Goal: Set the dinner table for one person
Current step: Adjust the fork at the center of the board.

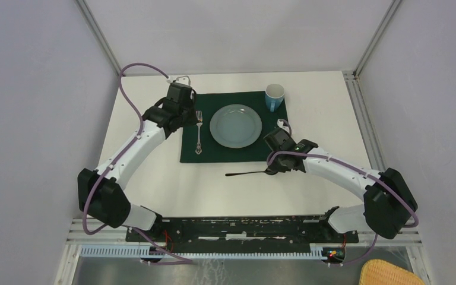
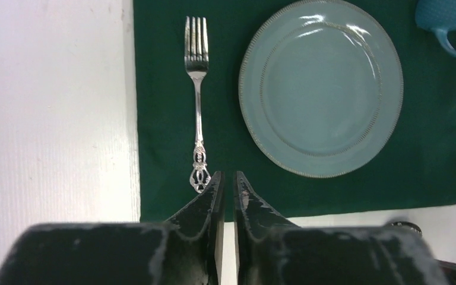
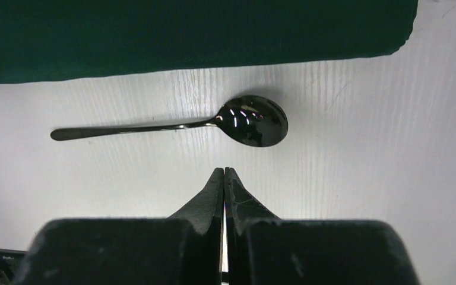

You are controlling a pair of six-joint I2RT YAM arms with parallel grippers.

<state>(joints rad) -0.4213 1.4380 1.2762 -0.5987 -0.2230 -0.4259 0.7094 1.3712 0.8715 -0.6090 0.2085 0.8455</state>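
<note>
Dinner table (image 1: 202, 190) carries most of one place setting. A dark green placemat (image 1: 237, 153) holds a pale blue plate (image 1: 235, 125), a silver fork (image 1: 199, 132) and a blue mug (image 1: 274, 96). The left gripper (image 2: 224, 178) hovers with its fingers nearly together, a thin slit between them and nothing in it. The fork's ornate handle end lies just ahead of its tips, slightly left; the plate sits ahead to the right, the mug farther right. The right gripper (image 3: 224, 172) is pinched closed and empty above bare tabletop. A dark spoon (image 3: 172, 123) lies crosswise just ahead of it, short of the cloth's near edge. By this reading, placing the spoon beside the plate remains. No knife shows.
</note>
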